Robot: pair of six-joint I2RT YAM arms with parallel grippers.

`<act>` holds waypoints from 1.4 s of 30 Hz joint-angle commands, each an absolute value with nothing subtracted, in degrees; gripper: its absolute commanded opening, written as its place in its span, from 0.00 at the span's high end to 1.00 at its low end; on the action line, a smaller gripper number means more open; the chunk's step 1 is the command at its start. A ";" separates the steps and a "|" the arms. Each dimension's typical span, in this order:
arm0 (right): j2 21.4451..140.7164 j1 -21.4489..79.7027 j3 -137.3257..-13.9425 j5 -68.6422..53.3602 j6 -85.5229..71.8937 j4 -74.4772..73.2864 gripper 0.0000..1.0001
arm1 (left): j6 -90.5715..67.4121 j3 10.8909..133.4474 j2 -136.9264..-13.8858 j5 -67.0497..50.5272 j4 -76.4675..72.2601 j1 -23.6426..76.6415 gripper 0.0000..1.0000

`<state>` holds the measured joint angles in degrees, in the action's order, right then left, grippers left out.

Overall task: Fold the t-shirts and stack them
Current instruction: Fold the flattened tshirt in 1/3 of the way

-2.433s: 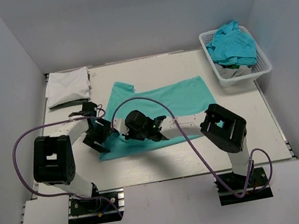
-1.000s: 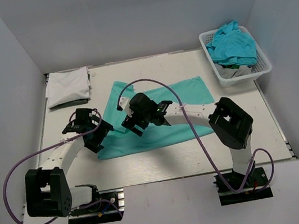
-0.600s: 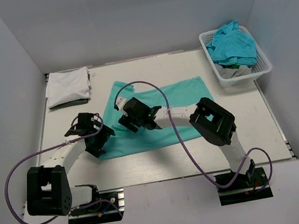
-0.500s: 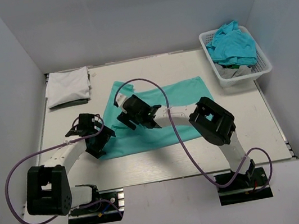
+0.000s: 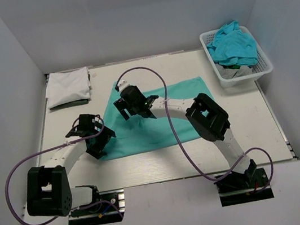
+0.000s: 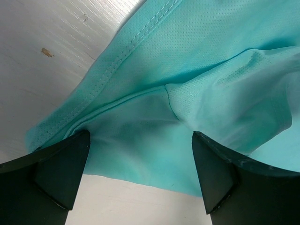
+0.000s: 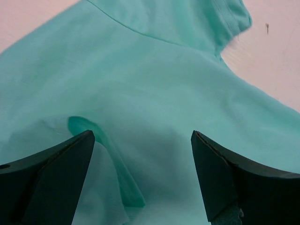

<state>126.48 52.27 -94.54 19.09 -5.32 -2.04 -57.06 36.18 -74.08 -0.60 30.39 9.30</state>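
A teal t-shirt (image 5: 167, 115) lies spread flat in the middle of the table, and a folded white t-shirt (image 5: 68, 86) rests at the far left corner. My left gripper (image 5: 99, 144) hovers open over the teal shirt's near-left corner. In the left wrist view the hem and a fold of the teal shirt (image 6: 187, 75) lie between the left gripper's (image 6: 140, 180) spread fingers. My right gripper (image 5: 127, 106) is open above the shirt's far-left part, near the sleeve. The right wrist view shows the right gripper (image 7: 140, 176) wide apart over the cloth (image 7: 154, 79), holding nothing.
At the far right stands a white basket (image 5: 245, 78) with more teal shirts (image 5: 233, 42) heaped in it. Bare table (image 5: 243, 126) lies right of the spread shirt. Purple cables loop over both arms.
The right gripper has moved from the shirt's middle up toward the sleeve. The left gripper has stayed over the shirt's near-left corner. The left stayed open, and the right has opened.
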 commanded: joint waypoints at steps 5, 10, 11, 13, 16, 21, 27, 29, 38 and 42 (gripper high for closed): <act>114.82 47.65 -90.45 14.69 -15.28 -9.22 0.10 | -55.55 41.73 -72.86 2.72 34.71 9.58 0.00; 104.79 43.35 -82.45 14.59 -20.65 -14.49 0.10 | -51.43 47.71 -73.47 2.03 36.91 9.58 0.00; 103.11 42.98 -80.09 14.68 -21.35 -15.20 0.10 | -49.68 49.81 -74.09 1.24 36.30 9.58 0.00; 97.31 41.58 -75.01 14.76 -22.23 -17.13 0.10 | -44.14 52.54 -77.14 -1.99 35.43 9.58 0.00; 90.92 36.76 -68.33 14.33 -24.61 -19.07 0.10 | -37.99 58.70 -84.16 -7.80 35.42 10.81 0.00; 82.80 31.56 -59.17 10.30 -27.33 -22.41 0.10 | -33.93 65.03 -93.33 -13.18 34.80 14.85 0.00; 73.74 26.20 -48.52 4.66 -29.35 -21.36 0.10 | -35.24 67.50 -98.87 -16.96 30.60 16.70 0.00; 72.69 24.09 -45.55 2.92 -29.44 -20.39 0.10 | -35.85 69.25 -101.67 -16.96 29.97 16.70 0.00; 78.47 18.37 -42.98 -2.20 -28.22 -15.21 0.10 | -37.27 78.91 -110.38 -12.39 35.76 15.29 0.00; 81.64 16.79 -44.03 -2.37 -27.60 -14.86 0.10 | -37.27 81.91 -110.39 -12.39 37.18 15.29 0.00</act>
